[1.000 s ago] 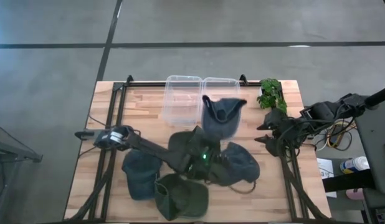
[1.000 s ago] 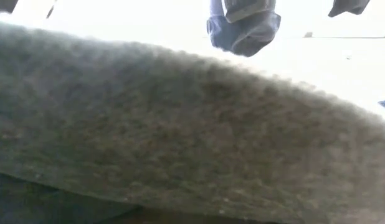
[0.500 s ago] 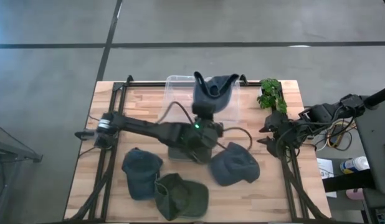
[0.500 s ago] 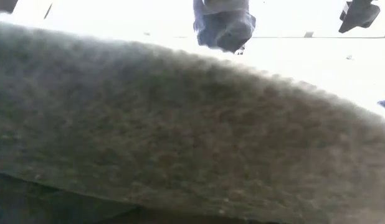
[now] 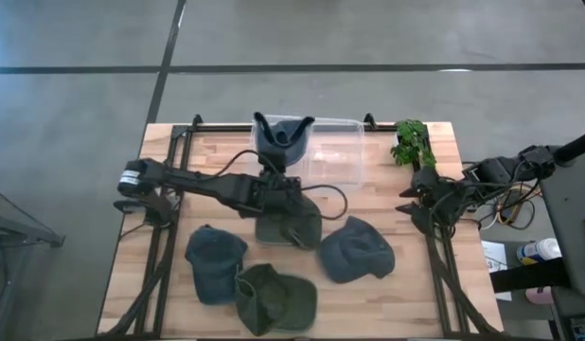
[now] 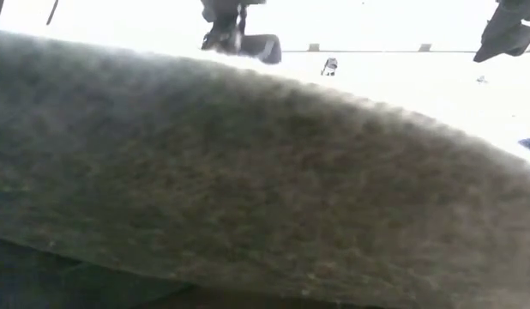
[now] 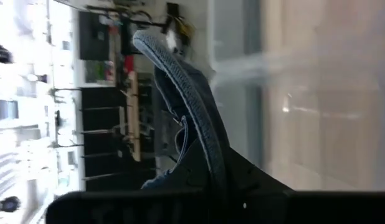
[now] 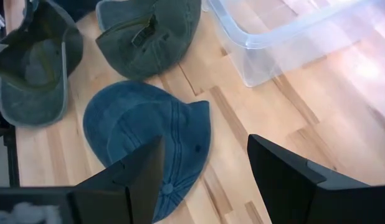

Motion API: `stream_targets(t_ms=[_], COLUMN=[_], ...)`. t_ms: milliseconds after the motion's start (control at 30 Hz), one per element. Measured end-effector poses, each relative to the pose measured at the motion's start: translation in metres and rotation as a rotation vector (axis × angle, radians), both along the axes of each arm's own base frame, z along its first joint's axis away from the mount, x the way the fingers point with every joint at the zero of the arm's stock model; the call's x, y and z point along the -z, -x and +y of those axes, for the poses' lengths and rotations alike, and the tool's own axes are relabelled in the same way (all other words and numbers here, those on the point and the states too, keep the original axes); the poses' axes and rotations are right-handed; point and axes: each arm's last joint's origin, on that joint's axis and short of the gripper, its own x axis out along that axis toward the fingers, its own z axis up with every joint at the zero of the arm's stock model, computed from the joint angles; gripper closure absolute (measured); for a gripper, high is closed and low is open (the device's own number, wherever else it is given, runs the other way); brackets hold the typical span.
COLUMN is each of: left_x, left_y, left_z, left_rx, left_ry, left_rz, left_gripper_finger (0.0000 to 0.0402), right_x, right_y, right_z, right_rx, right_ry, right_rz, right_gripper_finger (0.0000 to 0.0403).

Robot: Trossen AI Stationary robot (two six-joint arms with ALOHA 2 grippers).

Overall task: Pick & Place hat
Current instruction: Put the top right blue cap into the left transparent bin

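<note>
The left gripper (image 5: 274, 163) was clamped on a blue cap (image 5: 279, 138), its fingers pressed together on the fabric, and it held that cap up above the left half of the clear plastic bin (image 5: 335, 152) at the far edge of the wooden table (image 5: 434, 284). In the left wrist view the cap's curved brim (image 7: 180, 74) stood out in front of the dark fingers (image 7: 199, 186), with the translucent wall of the bin (image 7: 317, 124) just behind it. Four more caps lay on the table: a dark green one (image 5: 291, 225) partly under the left arm near the middle, a blue-grey one (image 5: 356, 249) to its right, a blue one (image 5: 215, 262) toward the front left, and an olive one (image 5: 275, 297) at the front edge, upside down and touching the blue one. The right gripper (image 5: 413, 199) waited at the right edge of the table with its fingers spread apart and nothing between them — just in front of a small green plant (image 5: 413, 144) at the far right corner. Its wrist view looked past the two dark fingers (image 8: 127, 180) onto the blue-grey cap (image 8: 149, 140), the dark green cap (image 8: 149, 31), the olive cap (image 8: 33, 68) and a corner of the bin (image 8: 286, 37). The low view was almost filled by grey-green fabric (image 6: 248, 189) close to the lens, with the lifted cap (image 6: 239, 34) small above it.
</note>
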Motion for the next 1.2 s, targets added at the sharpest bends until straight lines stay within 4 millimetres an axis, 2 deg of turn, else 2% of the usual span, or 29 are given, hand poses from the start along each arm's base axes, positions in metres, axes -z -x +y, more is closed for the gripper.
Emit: stream_targets(t_ms=[133, 233, 367, 600, 800, 1200], left_x=[0.025, 0.035, 0.032, 0.020, 0.028, 0.040], left_y=[0.007, 0.009, 0.006, 0.006, 0.014, 0.012], left_z=[0.012, 0.015, 0.018, 0.032, 0.036, 0.036], left_rx=[-0.004, 0.044, 0.118, 0.060, 0.064, 0.155], left_ry=[0.025, 0.036, 0.136, 0.208, 0.260, 0.444], left_rz=[0.080, 0.187, 0.200, 0.132, 0.250, 0.246], left_gripper_finger=[0.0392, 0.0392, 0.0392, 0.0392, 0.0392, 0.0392], right_x=[0.002, 0.002, 0.005, 0.009, 0.009, 0.013], right_y=[0.004, 0.007, 0.014, 0.028, 0.036, 0.035], right_z=[-0.001, -0.002, -0.004, -0.009, -0.012, -0.011], right_rx=[0.008, 0.004, -0.039, -0.078, -0.080, -0.072], right_ry=[-0.011, -0.039, -0.096, -0.127, -0.138, -0.144], right_rz=[-0.008, -0.017, -0.019, -0.059, -0.092, -0.078], right_gripper_finger=[0.0179, 0.0179, 0.0179, 0.0179, 0.0179, 0.0179])
